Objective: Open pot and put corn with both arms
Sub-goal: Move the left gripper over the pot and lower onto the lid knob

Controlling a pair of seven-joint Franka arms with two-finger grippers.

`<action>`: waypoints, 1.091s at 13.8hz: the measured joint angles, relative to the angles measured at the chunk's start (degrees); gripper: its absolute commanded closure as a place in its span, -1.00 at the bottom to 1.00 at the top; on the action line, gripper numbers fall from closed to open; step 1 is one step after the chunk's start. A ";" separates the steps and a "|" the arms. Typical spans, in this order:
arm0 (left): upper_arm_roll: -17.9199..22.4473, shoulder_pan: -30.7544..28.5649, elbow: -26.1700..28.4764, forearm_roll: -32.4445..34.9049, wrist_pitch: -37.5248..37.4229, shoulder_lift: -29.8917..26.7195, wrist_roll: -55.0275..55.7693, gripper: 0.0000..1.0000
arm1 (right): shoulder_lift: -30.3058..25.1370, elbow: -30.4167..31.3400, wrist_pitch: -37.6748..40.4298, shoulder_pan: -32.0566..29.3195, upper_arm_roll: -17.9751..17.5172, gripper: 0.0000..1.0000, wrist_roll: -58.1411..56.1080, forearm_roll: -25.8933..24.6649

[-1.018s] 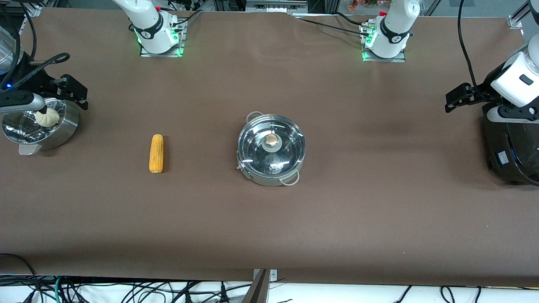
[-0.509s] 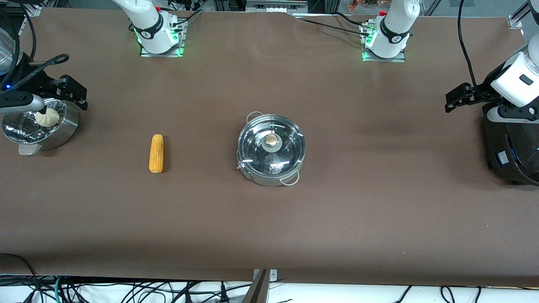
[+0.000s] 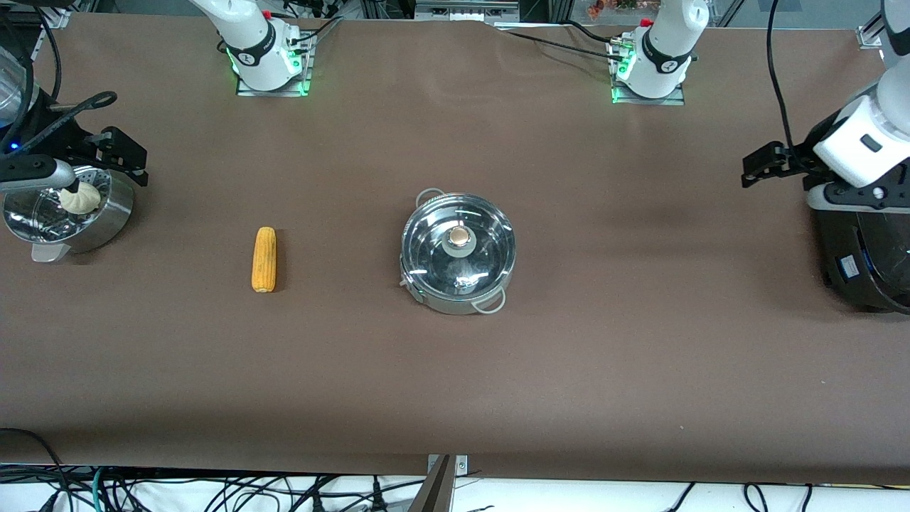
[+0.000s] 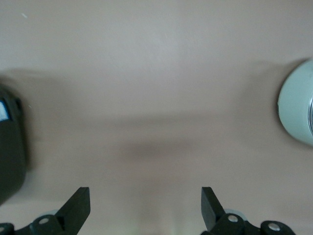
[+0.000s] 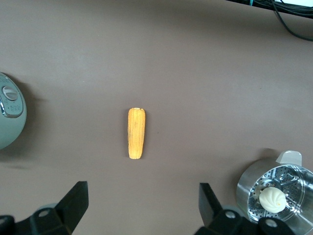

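The steel pot (image 3: 458,256) stands mid-table with its glass lid on, tan knob (image 3: 461,235) up. Its edge also shows in the right wrist view (image 5: 7,122). The yellow corn (image 3: 264,259) (image 5: 136,133) lies flat on the table, toward the right arm's end from the pot. My right gripper (image 3: 131,160) (image 5: 143,200) hangs open and empty beside the steamer bowl, away from the corn. Up over the left arm's end of the table, my left gripper (image 3: 755,167) (image 4: 145,200) is open and empty beside the rice cooker.
A perforated steel steamer bowl (image 3: 106,213) (image 5: 244,188) with a white bun (image 3: 79,198) (image 5: 272,198) stands at the right arm's end. A big black rice cooker (image 3: 864,256) (image 4: 10,156) stands at the left arm's end. Brown table cover lies between them.
The left arm's wrist and gripper have shifted a little toward the pot's side in the front view. The right arm, pot and corn have not moved.
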State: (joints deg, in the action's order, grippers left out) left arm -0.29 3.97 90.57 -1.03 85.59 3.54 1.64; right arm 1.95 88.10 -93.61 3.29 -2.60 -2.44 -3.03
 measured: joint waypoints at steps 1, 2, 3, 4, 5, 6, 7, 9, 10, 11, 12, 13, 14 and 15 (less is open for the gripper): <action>-0.07 1.17 0.00 -0.23 -0.67 0.40 0.00 -1.00 | 0.00 -0.01 0.00 -0.02 0.05 -1.00 0.00 -0.08; -0.19 2.86 -0.01 -0.30 -0.86 0.70 0.01 -1.00 | 0.00 -0.02 0.00 -0.05 0.09 -1.00 0.00 -0.26; -0.33 4.91 -0.01 -0.32 -0.88 0.95 0.06 -1.00 | -0.01 -0.03 0.00 -0.05 0.12 -1.00 0.00 -0.50; -0.45 6.94 -0.02 -0.40 -0.90 1.25 0.20 -1.00 | -0.02 -0.05 0.18 -0.06 0.15 -1.00 0.00 -0.67; -0.53 9.12 -0.04 -0.73 -0.91 1.73 0.84 -1.00 | -0.04 -0.06 0.63 -0.07 0.21 -1.00 0.00 -0.74; -0.56 11.29 -0.18 -1.39 -0.85 2.46 3.03 -1.00 | -0.05 -0.06 0.81 -0.09 0.41 -1.00 0.00 -0.78; -0.62 13.76 -0.98 -1.78 -0.71 3.71 7.04 -1.00 | -0.06 -0.07 0.85 -0.12 0.74 -1.00 0.00 -0.81; -0.71 18.80 -4.14 -1.93 -0.39 7.44 15.60 -1.00 | -0.06 -0.06 0.90 -0.19 1.05 -1.00 0.00 -0.81; -0.72 21.80 -6.15 -1.94 -0.01 9.95 19.85 -1.00 | -0.06 -0.07 0.92 -0.18 1.08 -1.00 0.00 -0.81; -0.73 24.97 -8.33 -1.94 0.66 12.85 24.54 -1.00 | -0.06 -0.07 0.96 -0.16 1.08 -1.00 0.00 -0.81; -0.73 27.92 -10.44 -1.93 1.43 15.87 28.90 -1.00 | -0.06 -0.07 1.03 -0.15 1.06 -1.00 0.00 -0.80; -0.71 30.44 -12.29 -1.93 2.29 18.76 32.39 -1.00 | -0.06 -0.06 1.10 -0.14 1.05 -1.00 0.00 -0.77; -0.64 32.46 -13.74 -1.90 3.63 21.32 35.36 -1.00 | -0.06 -0.06 1.20 -0.12 1.03 -1.00 0.00 -0.68; -0.61 33.70 -14.70 -1.90 5.71 23.23 37.96 -1.00 | -0.06 -0.07 1.35 -0.12 1.00 -1.00 0.00 -0.57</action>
State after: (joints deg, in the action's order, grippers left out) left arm -0.90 37.67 75.86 -2.93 91.30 26.77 39.60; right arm 1.89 88.03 -92.26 3.17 -1.60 -2.44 -3.60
